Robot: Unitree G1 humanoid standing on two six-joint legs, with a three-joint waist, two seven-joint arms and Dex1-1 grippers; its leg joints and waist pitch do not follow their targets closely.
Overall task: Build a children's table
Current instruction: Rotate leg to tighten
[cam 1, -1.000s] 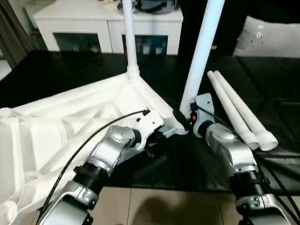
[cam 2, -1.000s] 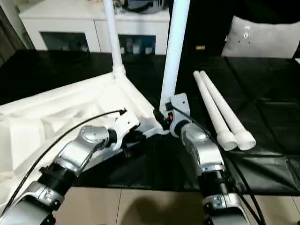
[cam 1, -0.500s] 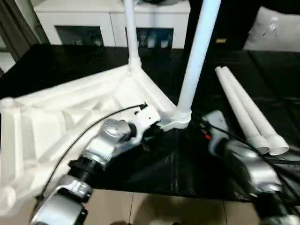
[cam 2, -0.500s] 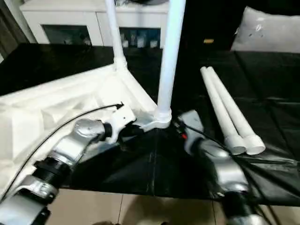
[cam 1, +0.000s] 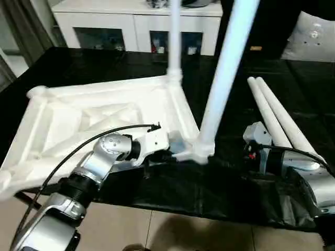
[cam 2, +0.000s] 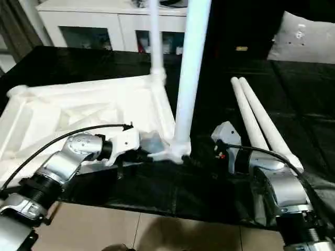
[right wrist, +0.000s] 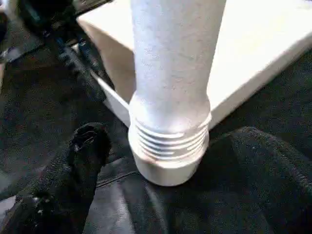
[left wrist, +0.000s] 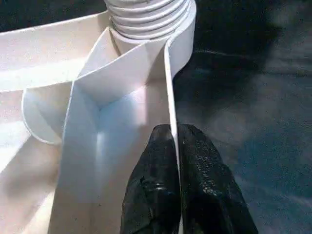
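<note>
I see the black work table [cam 1: 78,63] carrying the upturned white top [cam 1: 104,112]. At its near corner a leg [cam 1: 222,78] stands in the socket. My left gripper [left wrist: 173,161] pinches the top's rim beside that socket; my right gripper [right wrist: 161,161] is spread around the leg's threaded base.

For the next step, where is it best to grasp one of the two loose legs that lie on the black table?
Probably mid-shaft, from above: the loose legs lie flat and touching, so fingers fit over the outer one more easily. The flared threaded end nearest the right gripper looks harder to pinch.
</note>
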